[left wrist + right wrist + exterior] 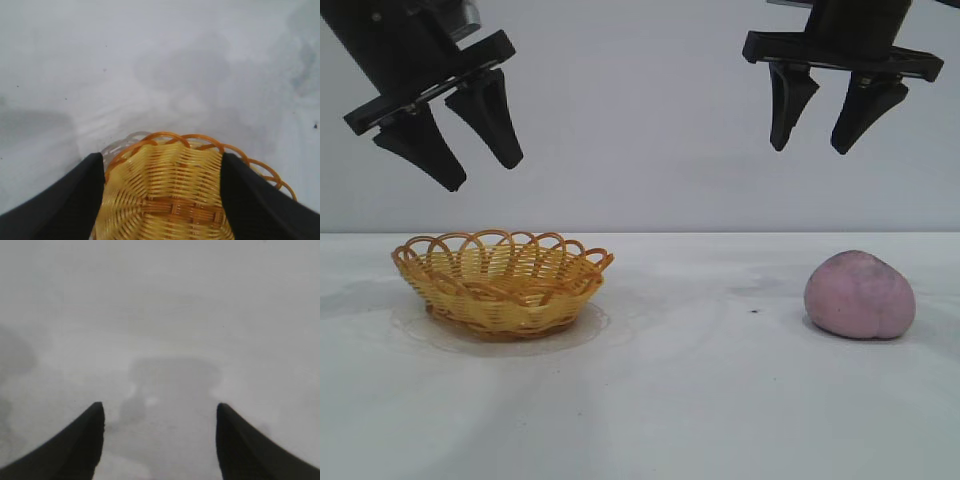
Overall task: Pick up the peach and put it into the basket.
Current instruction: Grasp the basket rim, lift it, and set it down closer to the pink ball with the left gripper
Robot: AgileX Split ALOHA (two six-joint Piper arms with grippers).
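A dusty pink peach (860, 294) rests on the white table at the right in the exterior view. High above it, slightly toward the middle, my right gripper (811, 150) hangs open and empty; its wrist view shows only bare table between the dark fingers (80, 445). The yellow wicker basket (500, 280) with orange looped rim sits at the left. My left gripper (485, 176) hovers open and tilted above it. In the left wrist view the basket (170, 195) shows between the fingers (60, 205), with nothing inside the visible part.
The white table (700, 400) runs wide between basket and peach, with a plain pale wall behind. A small dark speck (754, 311) lies left of the peach.
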